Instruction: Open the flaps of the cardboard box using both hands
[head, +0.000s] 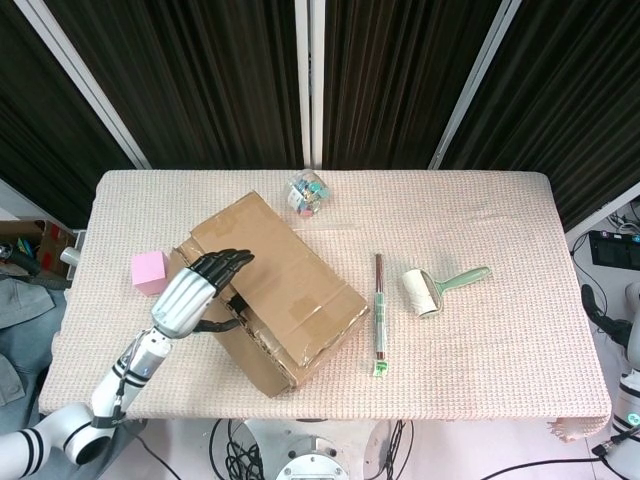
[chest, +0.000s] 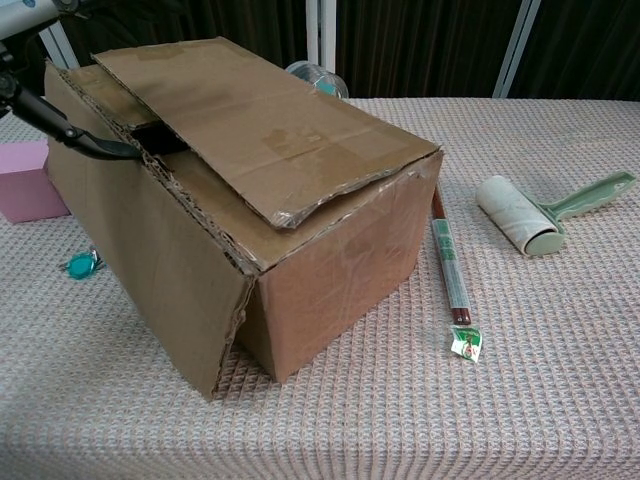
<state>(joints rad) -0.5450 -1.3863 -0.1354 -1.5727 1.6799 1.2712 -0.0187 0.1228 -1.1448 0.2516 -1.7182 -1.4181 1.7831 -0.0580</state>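
1. We see a table (head: 480, 330) with a beige woven cloth.
2. A box (head: 300, 290) stands on its left part.
3. A pink cube (head: 149, 271) lies just left of the box.
4. A jar (head: 308, 192) stands behind the box.
5. To the right we see a long stick (head: 379, 312) and then a lint roller (head: 436, 287).
6. A small teal thing (chest: 80, 264) lies by the box.
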